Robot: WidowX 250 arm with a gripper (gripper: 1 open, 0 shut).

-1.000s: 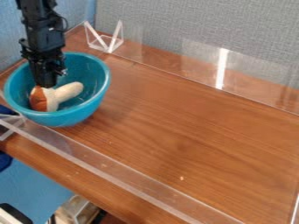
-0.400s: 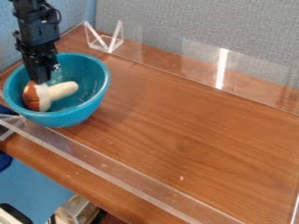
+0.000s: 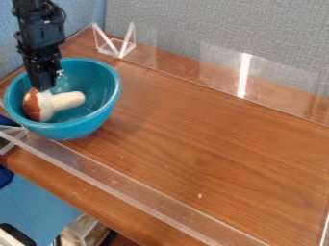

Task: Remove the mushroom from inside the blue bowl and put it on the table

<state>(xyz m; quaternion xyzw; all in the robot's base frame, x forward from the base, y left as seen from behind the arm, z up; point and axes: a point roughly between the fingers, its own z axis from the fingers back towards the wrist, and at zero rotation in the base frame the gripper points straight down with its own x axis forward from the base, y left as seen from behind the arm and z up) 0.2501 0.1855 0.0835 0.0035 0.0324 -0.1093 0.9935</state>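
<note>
The blue bowl stands at the table's left end. Inside it is the mushroom, lying on its side with the orange-brown cap to the left and the cream stem pointing right. My black gripper reaches straight down into the bowl, its fingers closed on the mushroom's top near where cap and stem meet. The mushroom sits slightly off the bowl's floor, still below the rim. The contact point itself is partly hidden by the fingers.
A low clear acrylic wall runs along the front edge and another along the back. A clear triangular stand sits behind the bowl. Bare brown wood stretches to the right of the bowl.
The gripper has shifted a little to the left inside the bowl, and the mushroom has moved left with it. The fingers stayed closed.
</note>
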